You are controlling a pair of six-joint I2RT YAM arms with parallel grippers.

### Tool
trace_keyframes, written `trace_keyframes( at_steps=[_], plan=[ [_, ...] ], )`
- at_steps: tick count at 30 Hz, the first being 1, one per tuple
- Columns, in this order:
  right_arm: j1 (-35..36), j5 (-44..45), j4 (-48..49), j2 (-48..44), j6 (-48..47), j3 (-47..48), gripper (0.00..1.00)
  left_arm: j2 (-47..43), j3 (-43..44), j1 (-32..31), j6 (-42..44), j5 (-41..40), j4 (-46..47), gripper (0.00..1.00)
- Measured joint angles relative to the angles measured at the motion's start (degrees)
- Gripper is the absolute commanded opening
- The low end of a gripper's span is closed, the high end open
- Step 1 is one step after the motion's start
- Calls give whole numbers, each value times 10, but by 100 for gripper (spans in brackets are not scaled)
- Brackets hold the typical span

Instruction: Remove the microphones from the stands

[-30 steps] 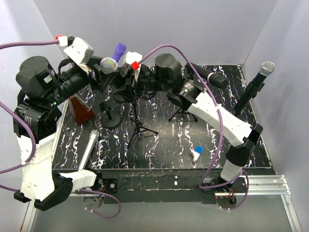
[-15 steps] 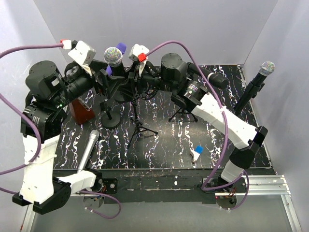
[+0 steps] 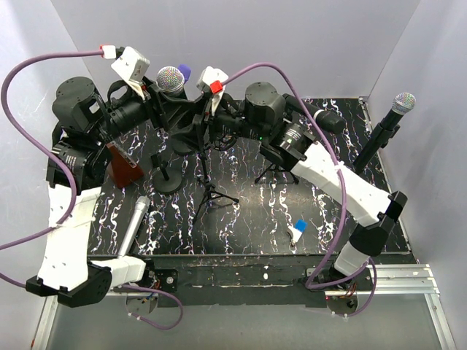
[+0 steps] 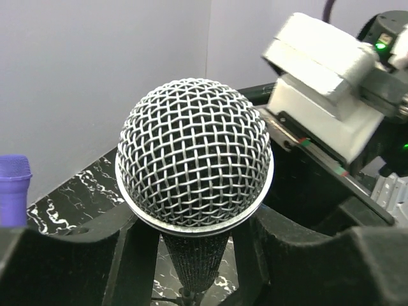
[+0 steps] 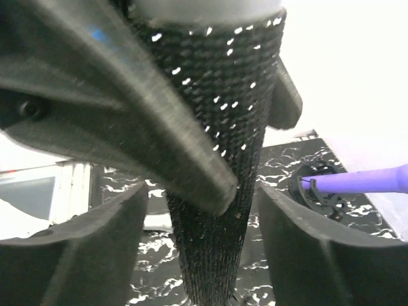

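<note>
Microphone (image 3: 170, 78) mesh head up, above tripod stand (image 3: 209, 191), handle between both grippers, right gripper (image 5: 201, 248) spread with gaps either side, left gripper (image 4: 191, 255) close around handle, can't tell if gripping.

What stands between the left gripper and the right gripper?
The microphone. The top view shows its mesh head between the left gripper and the right gripper; both wrist views show its handle between the jaws.

Two arms reach to the back of the black table (image 3: 248, 219). The left gripper (image 3: 168, 104) and right gripper (image 3: 188, 113) meet just under the silver head of a microphone (image 3: 169, 78). A thin stand (image 3: 211, 191) is below it.
</note>
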Motion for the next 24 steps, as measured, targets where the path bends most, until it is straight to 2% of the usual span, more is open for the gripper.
trace_keyframes(
  at_steps=[3, 6, 10, 14, 18, 22, 24],
  plan=[
    [0, 14, -4, -21, -13, -23, 84, 4, 5, 3, 18, -8, 2, 0],
    [-5, 12, -16, -68, -24, -71, 85, 20, 44, 3, 78, -37, -11, 0],
    [-16, 13, -32, -143, -42, -132, 84, 31, 99, 4, 219, -97, -51, 0],
    [-20, 25, -38, -205, -61, -178, 83, -1, 91, 4, 363, -195, -133, 0],
    [-27, 30, -41, -220, -74, -185, 81, -44, 20, 4, 428, -332, -240, 0],
    [-32, 30, -42, -220, -74, -196, 80, -75, -127, 7, 409, -502, -307, 0],
    [-35, 31, -43, -220, -73, -203, 79, -78, -201, 12, 388, -549, -328, 0]
  ],
)
